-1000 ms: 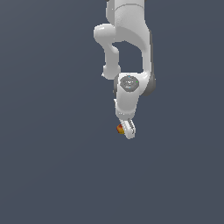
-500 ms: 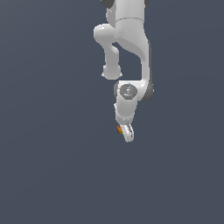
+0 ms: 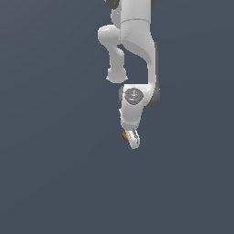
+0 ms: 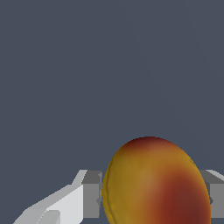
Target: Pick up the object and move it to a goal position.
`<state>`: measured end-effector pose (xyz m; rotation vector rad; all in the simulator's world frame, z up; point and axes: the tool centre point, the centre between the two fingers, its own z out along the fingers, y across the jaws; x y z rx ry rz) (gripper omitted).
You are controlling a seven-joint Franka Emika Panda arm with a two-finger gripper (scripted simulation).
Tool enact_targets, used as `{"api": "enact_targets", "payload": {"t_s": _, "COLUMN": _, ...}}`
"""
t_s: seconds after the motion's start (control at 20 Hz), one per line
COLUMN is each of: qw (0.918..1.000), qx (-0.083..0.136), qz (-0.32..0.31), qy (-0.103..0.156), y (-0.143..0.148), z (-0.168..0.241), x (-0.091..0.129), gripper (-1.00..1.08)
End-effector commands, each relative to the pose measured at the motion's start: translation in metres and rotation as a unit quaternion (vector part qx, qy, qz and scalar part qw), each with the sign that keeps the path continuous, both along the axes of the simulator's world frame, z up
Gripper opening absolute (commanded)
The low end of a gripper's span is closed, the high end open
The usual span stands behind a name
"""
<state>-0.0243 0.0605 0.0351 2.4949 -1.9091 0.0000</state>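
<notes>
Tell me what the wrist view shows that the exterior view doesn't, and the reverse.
Only the wrist view shows the fruit's red-to-yellow surface up close, with grey finger pads against both its sides. Only the exterior view shows most of the white arm reaching down to the gripper, where the fruit is just an orange speck. Both share the fruit at the gripper and the plain dark grey-blue background.

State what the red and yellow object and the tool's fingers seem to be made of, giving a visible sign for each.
The object looks like smooth, matte fruit skin: red blends softly into orange-yellow over a rounded, faintly dimpled surface. Being a render, it could equally be painted plastic. The tool has fingers that look like hard white plastic or painted metal, flat-faced, with grey pads.
</notes>
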Motion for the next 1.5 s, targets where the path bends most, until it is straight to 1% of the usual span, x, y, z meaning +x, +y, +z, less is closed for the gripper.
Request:
{"api": "enact_targets", "payload": {"t_s": 0.0, "qw": 1.0, "qx": 0.0, "qz": 0.0, "qy": 0.0, "y": 0.001, "z": -0.001, "x": 0.0, "gripper": -1.0}}
{"api": "enact_targets", "payload": {"t_s": 0.35, "qw": 1.0, "qx": 0.0, "qz": 0.0, "qy": -0.001, "y": 0.003, "z": 0.01, "x": 0.0, "gripper": -1.0}}
{"api": "enact_targets", "payload": {"t_s": 0.7, "qw": 1.0, "qx": 0.0, "qz": 0.0, "qy": -0.001, "y": 0.012, "z": 0.048, "x": -0.002, "gripper": -1.0}}
{"api": "enact_targets", "payload": {"t_s": 1.0, "qw": 1.0, "qx": 0.0, "qz": 0.0, "qy": -0.001, "y": 0.024, "z": 0.102, "x": -0.004, "gripper": -1.0}}
{"api": "enact_targets", "payload": {"t_s": 1.45, "qw": 1.0, "qx": -0.001, "qz": -0.001, "qy": -0.001, "y": 0.048, "z": 0.206, "x": -0.008, "gripper": -1.0}}
